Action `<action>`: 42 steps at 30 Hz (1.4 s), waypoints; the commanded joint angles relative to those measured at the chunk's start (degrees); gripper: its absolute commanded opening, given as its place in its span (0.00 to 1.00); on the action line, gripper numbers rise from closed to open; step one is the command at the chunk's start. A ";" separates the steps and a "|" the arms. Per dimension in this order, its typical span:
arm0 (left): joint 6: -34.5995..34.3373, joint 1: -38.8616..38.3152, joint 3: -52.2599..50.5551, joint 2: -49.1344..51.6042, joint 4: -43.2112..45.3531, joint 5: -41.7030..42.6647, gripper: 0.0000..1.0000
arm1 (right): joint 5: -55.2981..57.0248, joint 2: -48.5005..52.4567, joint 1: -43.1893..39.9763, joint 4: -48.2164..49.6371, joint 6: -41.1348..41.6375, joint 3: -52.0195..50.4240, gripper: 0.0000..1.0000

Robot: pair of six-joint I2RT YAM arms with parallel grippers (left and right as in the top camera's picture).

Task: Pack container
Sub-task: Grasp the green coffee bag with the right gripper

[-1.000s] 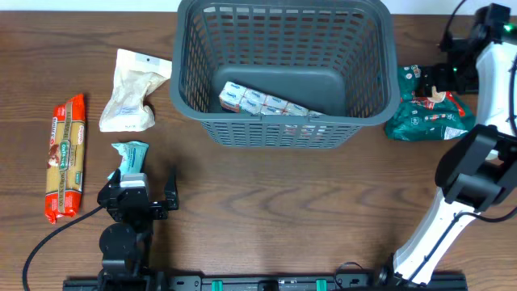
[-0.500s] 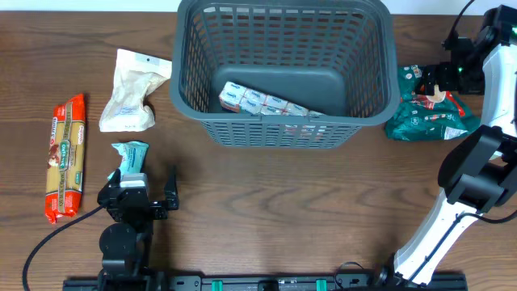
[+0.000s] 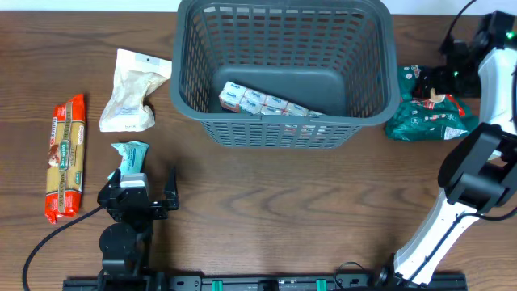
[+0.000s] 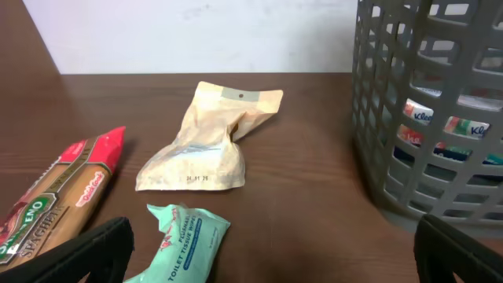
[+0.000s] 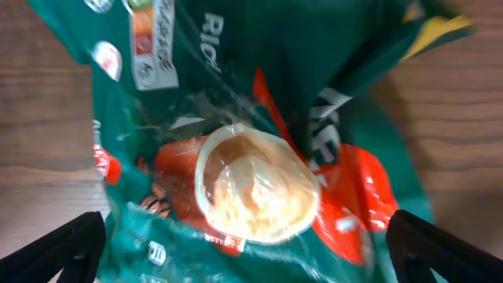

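The grey basket (image 3: 279, 125) sits at the far middle of the bench (image 3: 283, 218), with tissue packs (image 3: 262, 103) on its floor. From above, the left hand (image 3: 144, 179) rests open just behind a teal wipes pack (image 3: 129, 155). Its wrist view makes the lettering on the spaghetti packet (image 4: 55, 204) readable, beside a beige pouch (image 4: 208, 141). The right hand (image 3: 440, 81) hangs open over a green packet (image 3: 428, 113) right of the basket. Only its wrist view shows the packet's pale round patch.

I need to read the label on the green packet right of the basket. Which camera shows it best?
The right wrist view: the green packet fills the frame, its print partly legible. Overhead shows it small, beside the container, partly under the right arm. The left wrist view misses it.
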 commanded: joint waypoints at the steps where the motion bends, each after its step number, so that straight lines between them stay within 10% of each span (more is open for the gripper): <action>1: 0.74 0.26 -1.57 -0.35 -0.33 -0.04 0.99 | -0.63 -1.53 0.17 2.62 -0.90 -4.63 0.99; 19: 0.74 0.26 -1.57 -0.35 -0.31 -0.04 0.99 | -2.78 -1.51 0.22 17.35 0.76 -24.13 0.95; 21: 0.74 0.26 -1.57 -0.35 -0.31 -0.04 0.99 | -2.78 -1.51 0.24 17.22 0.13 -24.13 0.71; 24: 0.76 0.26 -1.57 -0.35 -0.31 -0.04 0.99 | -2.75 -1.51 0.17 17.16 0.15 -24.11 0.03; 42: 0.76 0.26 -1.57 -0.35 -0.33 -0.04 0.99 | -3.63 -3.28 0.26 16.76 6.58 -21.86 0.02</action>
